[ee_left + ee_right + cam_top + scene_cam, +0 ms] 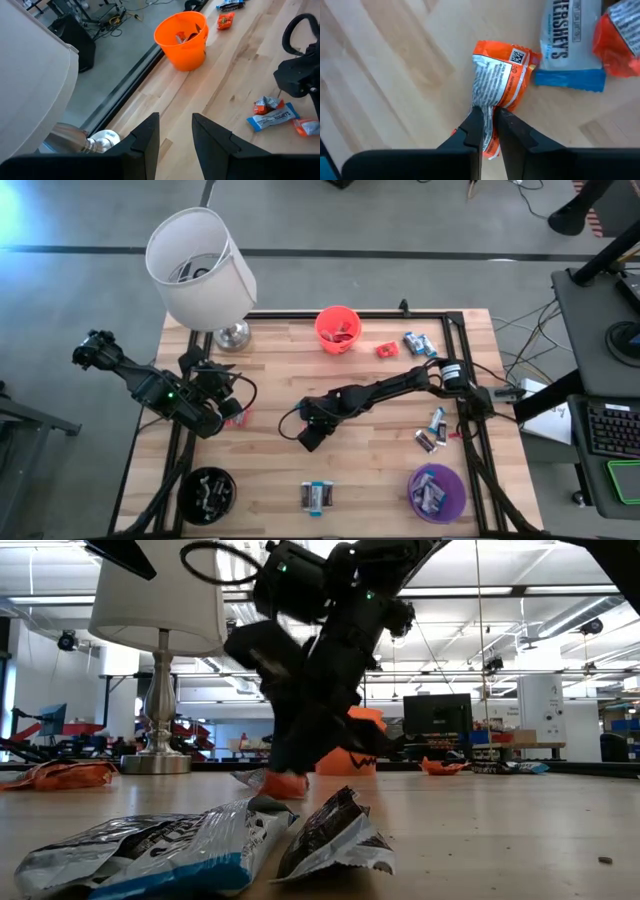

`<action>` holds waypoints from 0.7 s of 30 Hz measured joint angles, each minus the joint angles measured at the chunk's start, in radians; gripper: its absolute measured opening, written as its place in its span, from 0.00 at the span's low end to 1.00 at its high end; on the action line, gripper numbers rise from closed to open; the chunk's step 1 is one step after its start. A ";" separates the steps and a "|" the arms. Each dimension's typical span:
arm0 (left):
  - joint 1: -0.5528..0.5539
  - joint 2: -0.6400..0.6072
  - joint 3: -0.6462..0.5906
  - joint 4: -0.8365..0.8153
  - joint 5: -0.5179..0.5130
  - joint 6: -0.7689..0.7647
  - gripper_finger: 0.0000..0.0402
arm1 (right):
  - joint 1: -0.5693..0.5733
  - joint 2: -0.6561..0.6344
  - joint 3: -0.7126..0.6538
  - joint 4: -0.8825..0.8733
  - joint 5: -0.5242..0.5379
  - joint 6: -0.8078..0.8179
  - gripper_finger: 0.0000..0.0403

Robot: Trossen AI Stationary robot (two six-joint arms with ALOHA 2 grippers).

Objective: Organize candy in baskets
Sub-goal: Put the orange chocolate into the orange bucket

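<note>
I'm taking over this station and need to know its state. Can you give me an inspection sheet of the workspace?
Surface: wooden table in a black frame.
Job's things: orange basket at the far edge, black basket and purple basket at the near corners, all holding candy; loose candies scattered, mostly on the right; an orange candy beside a white-and-blue candy.
Clutter: white-shaded lamp at the far left corner.
Grippers: right gripper mid-table, pinching the orange candy's wrapper; left gripper open, empty, at the left side near the lamp.
Cables: loops along both arms; more on the floor to the right.
Surroundings: desk with keyboard on the right; no person seen.
</note>
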 joint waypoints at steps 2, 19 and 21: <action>0.000 0.000 0.000 0.000 0.000 0.000 0.24 | 0.000 -0.027 0.000 0.005 -0.002 -0.009 0.08; 0.002 0.002 0.000 0.005 0.000 -0.035 0.24 | -0.005 -0.149 0.005 -0.048 0.017 -0.133 0.05; 0.003 0.002 0.000 0.004 -0.001 -0.035 0.24 | -0.005 -0.148 0.005 -0.099 0.017 -0.154 0.06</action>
